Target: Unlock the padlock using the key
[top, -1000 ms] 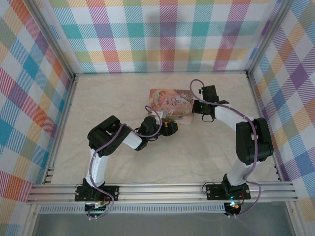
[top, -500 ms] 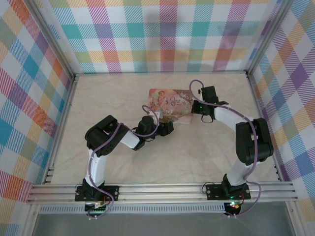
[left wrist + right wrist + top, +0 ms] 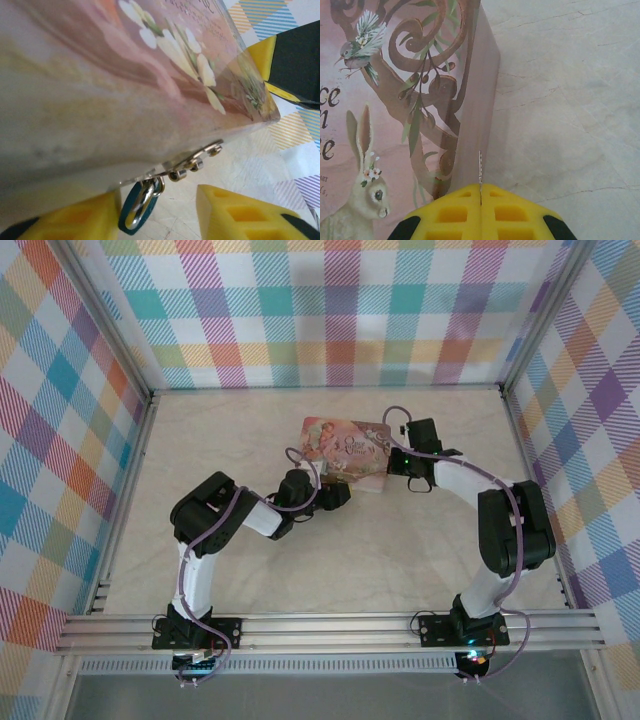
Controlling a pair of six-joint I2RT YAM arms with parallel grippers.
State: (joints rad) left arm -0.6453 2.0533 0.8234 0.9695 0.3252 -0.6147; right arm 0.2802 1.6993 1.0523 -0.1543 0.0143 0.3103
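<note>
The step in hand is judged to be the approach to the lock: nothing is seen to be unlocked yet. A pink illustrated box (image 3: 345,450) lies on the pale marbled table top (image 3: 560,100), at mid-table. On its near side a small silver hasp (image 3: 197,159) is fixed, and from it hangs a teal-edged metal loop (image 3: 139,207), taken to be the padlock, though its body cannot be made out.

The left gripper (image 3: 160,220) is part open and closing, a yellow finger on either side of that loop, with nothing grasped. The right gripper (image 3: 480,194) is placed at the right edge of the box, its fingers pressed together on a thin silver metal strip (image 3: 480,167), judged to be the key seen edge-on.

For the next move the lock would need to be steadied by the left gripper and the strip brought round to the keyhole, which cannot be seen.

On the lid, beside a painted rabbit, the title "Once Upon a Time" can be read; no brand is legible.
</note>
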